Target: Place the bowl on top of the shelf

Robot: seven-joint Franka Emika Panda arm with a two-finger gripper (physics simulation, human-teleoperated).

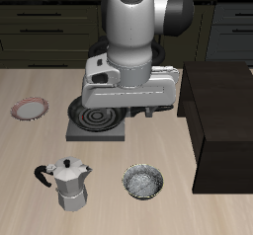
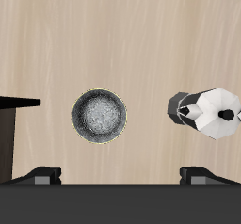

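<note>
The bowl (image 1: 144, 183) is small and round, with a dark rim and a speckled silvery inside. It sits upright on the table near the front edge, close to the shelf (image 1: 222, 120), a big dark boxy cabinet with a flat top. In the wrist view the bowl (image 2: 99, 116) lies below the camera, with an edge of the shelf (image 2: 11, 138) beside it. My gripper (image 2: 122, 175) hangs well above the table and is open, its fingertips (image 2: 45, 174) spread wide with nothing between them. In the exterior view the fingertips show just below the hand.
A silver moka pot (image 1: 67, 183) stands beside the bowl near the front edge, and also shows in the wrist view (image 2: 207, 111). A black frying pan (image 1: 97, 114) rests on a grey slab farther back. A pink-rimmed plate (image 1: 30, 108) lies at the table's far side.
</note>
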